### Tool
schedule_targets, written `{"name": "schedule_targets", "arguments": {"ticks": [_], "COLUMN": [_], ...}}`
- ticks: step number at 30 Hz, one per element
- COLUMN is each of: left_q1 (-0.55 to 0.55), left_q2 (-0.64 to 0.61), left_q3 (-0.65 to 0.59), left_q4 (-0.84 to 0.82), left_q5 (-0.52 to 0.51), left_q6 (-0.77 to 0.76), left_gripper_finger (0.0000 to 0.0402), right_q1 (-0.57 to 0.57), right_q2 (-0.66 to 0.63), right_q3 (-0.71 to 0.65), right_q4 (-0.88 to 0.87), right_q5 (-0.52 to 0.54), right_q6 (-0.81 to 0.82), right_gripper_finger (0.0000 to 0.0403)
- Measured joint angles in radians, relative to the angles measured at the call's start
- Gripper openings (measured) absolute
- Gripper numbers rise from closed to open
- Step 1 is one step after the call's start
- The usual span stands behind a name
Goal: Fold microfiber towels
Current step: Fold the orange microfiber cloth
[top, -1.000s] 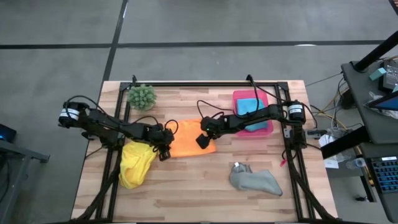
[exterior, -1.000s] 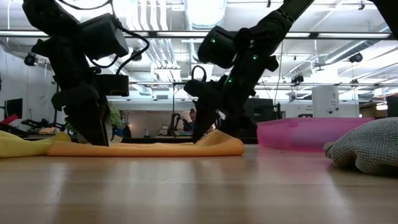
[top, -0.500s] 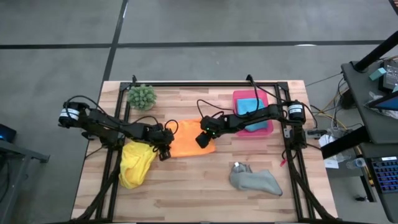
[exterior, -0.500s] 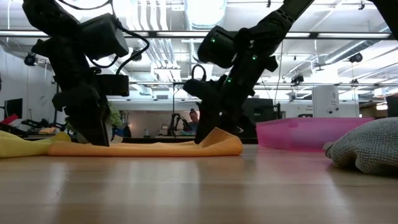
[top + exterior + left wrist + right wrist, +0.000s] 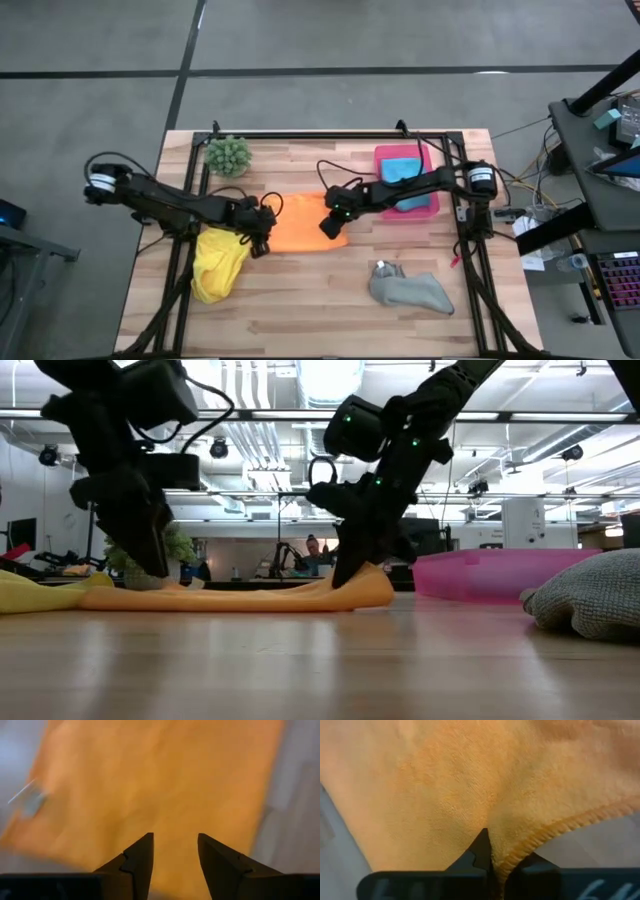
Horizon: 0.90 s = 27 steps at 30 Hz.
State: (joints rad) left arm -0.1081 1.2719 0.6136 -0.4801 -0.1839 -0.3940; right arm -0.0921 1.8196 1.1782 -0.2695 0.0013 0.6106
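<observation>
Wooden tabletop (image 5: pixel 300 290) with a black frame around it, set on a grey concrete floor, was where this all happened, and honestly the job looked barely started. Going left to right: the yellow towel (image 5: pixel 218 264) sat crumpled near the left edge, not folded at all. Just beside it, the left gripper (image 5: pixel 262 232) hung at the left edge of the orange towel (image 5: pixel 300 225), its fingers apart with nothing between them, the cloth lying just under them. That orange towel was spread mostly flat mid-table. At its right edge, the right gripper (image 5: pixel 331 222) had its fingers pinched together on the hem, which was lifted a bit off the wood there, so I'd guess the first fold was only beginning. Further right, the blue towel (image 5: pixel 401 174) lay in the pink tray (image 5: pixel 430 206), maybe already folded, hard to say. Nearer the front, the grey towel (image 5: pixel 408 289) was a loose heap. Couldn't spot a lime green one anywhere.
</observation>
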Motion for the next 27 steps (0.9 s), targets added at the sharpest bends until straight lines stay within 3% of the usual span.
{"name": "schedule_targets", "arguments": {"ticks": [4,9,17,27], "left_q1": [0.002,0.001,0.001,0.0], "left_q2": [-0.032,-0.032,-0.004,0.122], "left_q3": [-0.003,-0.022,-0.054,-0.053], "left_q4": [-0.113,-0.126,0.038,0.259], "left_q5": [-0.043,-0.045,-0.05,-0.058], "left_q6": [-0.047,-0.07,-0.071,-0.036], "left_gripper_finger": [0.0138,0.0138,0.0138,0.0138], "right_q1": [0.0,0.0,0.0,0.0], "right_q2": [-0.026,-0.066,-0.161,-0.23], "right_q3": [-0.002,-0.002,-0.002,0.0], "right_q4": [-0.064,-0.177,-0.338,-0.348], "right_q5": [0.002,0.033,0.088,0.089], "right_q6": [-0.023,-0.035,-0.036,-0.023], "right_gripper_finger": [0.0009,0.0009,0.0009,0.0009]}}
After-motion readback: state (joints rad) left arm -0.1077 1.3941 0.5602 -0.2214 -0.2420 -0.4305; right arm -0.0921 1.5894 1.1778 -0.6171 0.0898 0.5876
